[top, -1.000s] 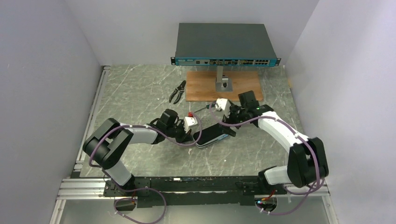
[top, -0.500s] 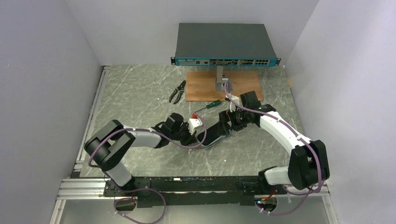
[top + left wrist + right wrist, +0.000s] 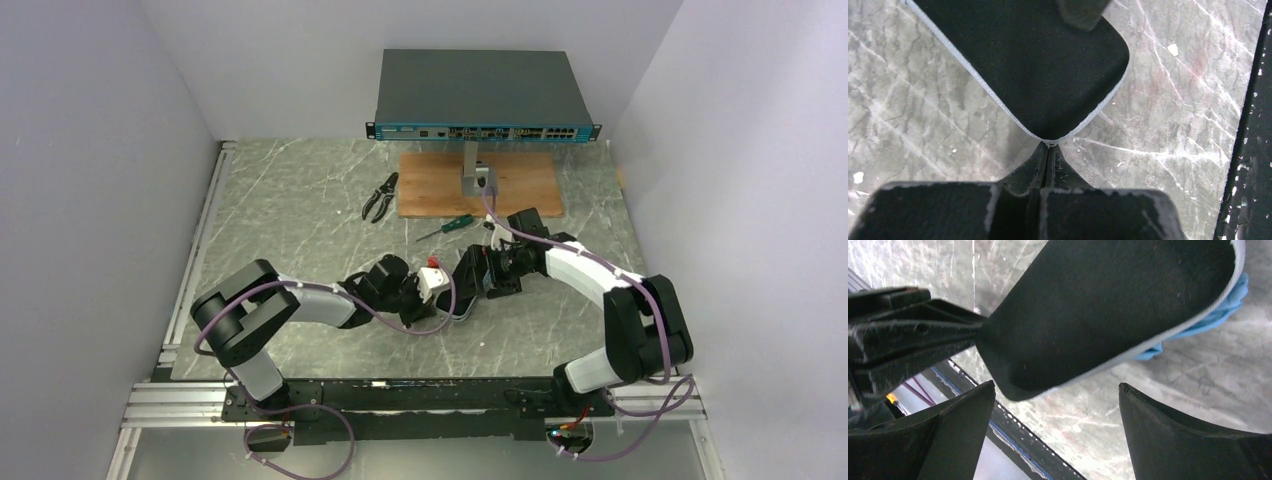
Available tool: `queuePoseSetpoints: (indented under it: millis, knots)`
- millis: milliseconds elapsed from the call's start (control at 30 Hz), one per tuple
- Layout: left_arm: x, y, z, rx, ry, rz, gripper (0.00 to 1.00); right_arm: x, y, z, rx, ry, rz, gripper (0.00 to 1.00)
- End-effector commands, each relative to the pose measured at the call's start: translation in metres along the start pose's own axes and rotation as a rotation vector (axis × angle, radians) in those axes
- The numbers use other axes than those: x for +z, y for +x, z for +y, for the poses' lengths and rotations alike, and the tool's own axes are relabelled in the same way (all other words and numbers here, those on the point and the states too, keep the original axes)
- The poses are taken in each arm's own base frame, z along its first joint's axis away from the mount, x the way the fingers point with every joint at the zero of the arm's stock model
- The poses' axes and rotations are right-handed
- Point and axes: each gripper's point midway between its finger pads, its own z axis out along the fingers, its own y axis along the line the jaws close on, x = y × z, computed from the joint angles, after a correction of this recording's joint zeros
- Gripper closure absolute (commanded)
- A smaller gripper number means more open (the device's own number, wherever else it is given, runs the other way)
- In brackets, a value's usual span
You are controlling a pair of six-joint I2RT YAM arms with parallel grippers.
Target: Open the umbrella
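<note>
Operator: State the position of the umbrella [image 3: 465, 283].

Technician: It is compacted, a black oblong with a pale rim; it sits between the two wrists near the middle of the marble table [image 3: 300, 200], tilted, with one end raised off the surface; a fold of sky-blue fabric [image 3: 1220, 315] shows under its far end in the right wrist view.

Operator: State the condition of each claw.

Technician: The left gripper [image 3: 1048, 150] is pressed together; its tips pinch the pale rim at one rounded corner of the umbrella. The right gripper [image 3: 1056, 387] is spread wide; its fingers [image 3: 1188, 440] stand on either side of the oblong, apart from it, and do not touch it.

Operator: List the surrounding items.

Technician: A green-handled screwdriver [image 3: 446, 226] lies on the table just beyond the right wrist; black-handled pliers [image 3: 379, 197] lie further back and to the left, just beside a wooden board [image 3: 430, 190]; a metal post [image 3: 472, 172] rises from the board and carries a network switch [image 3: 485, 95].

Operator: State any obstruction.

Technician: The two wrists crowd the umbrella from both ends, and in the top view they hide most of it; the right arm's purple cable [image 3: 495, 222] loops above that wrist, towards the post.
</note>
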Motion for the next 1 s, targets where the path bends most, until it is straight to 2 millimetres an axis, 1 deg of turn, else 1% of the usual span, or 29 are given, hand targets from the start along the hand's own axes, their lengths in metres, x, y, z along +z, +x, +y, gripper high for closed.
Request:
queuePoseSetpoints:
  millis: [0,100,133,167,200,267,367,467,500,600,667,833,900,967]
  knots:
    - [0.008,-0.013,-0.008,0.03,0.019,-0.039,1.0,0.014,-0.022,0.006,0.024,-0.068,-0.041,0.09]
    - [0.01,-0.013,-0.012,0.045,0.027,-0.035,1.0,0.021,-0.024,0.01,0.046,-0.107,-0.03,0.11]
    - [0.011,-0.012,-0.013,0.048,0.03,-0.032,1.0,0.023,-0.023,0.01,0.051,-0.113,-0.024,0.13]
    - [0.012,-0.011,-0.014,0.052,0.034,-0.028,1.0,0.024,-0.022,0.01,0.055,-0.12,-0.015,0.18]
    - [0.012,-0.011,-0.015,0.057,0.039,-0.025,1.0,0.026,-0.02,0.009,0.054,-0.122,-0.005,0.25]
    - [0.01,-0.008,-0.015,0.068,0.04,-0.015,1.0,0.029,-0.016,0.004,0.039,-0.117,0.015,0.45]
    - [0.003,-0.003,-0.017,0.127,0.058,-0.011,1.0,0.034,-0.006,-0.002,-0.03,-0.128,0.077,0.7]
    - [-0.002,0.001,-0.014,0.174,0.058,-0.01,1.0,0.039,0.003,-0.01,-0.076,-0.133,0.143,0.98]
    - [-0.003,0.001,-0.012,0.178,0.055,-0.007,1.0,0.04,0.004,-0.011,-0.069,-0.146,0.156,1.0]
    - [-0.005,0.001,0.002,0.186,0.028,-0.004,1.0,0.041,0.006,-0.007,-0.06,-0.192,0.193,1.0]
    - [-0.007,-0.002,0.016,0.188,-0.005,-0.006,1.0,0.043,0.008,-0.008,-0.059,-0.206,0.216,1.0]
    - [-0.011,-0.012,0.062,0.181,-0.09,-0.011,1.0,0.043,0.008,-0.005,-0.064,-0.236,0.248,1.0]
    - [-0.01,-0.016,0.075,0.191,-0.109,-0.016,1.0,0.043,0.009,-0.004,-0.064,-0.246,0.255,1.0]
    - [-0.005,-0.022,0.083,0.202,-0.111,-0.02,1.0,0.043,0.009,-0.002,-0.072,-0.258,0.254,1.0]
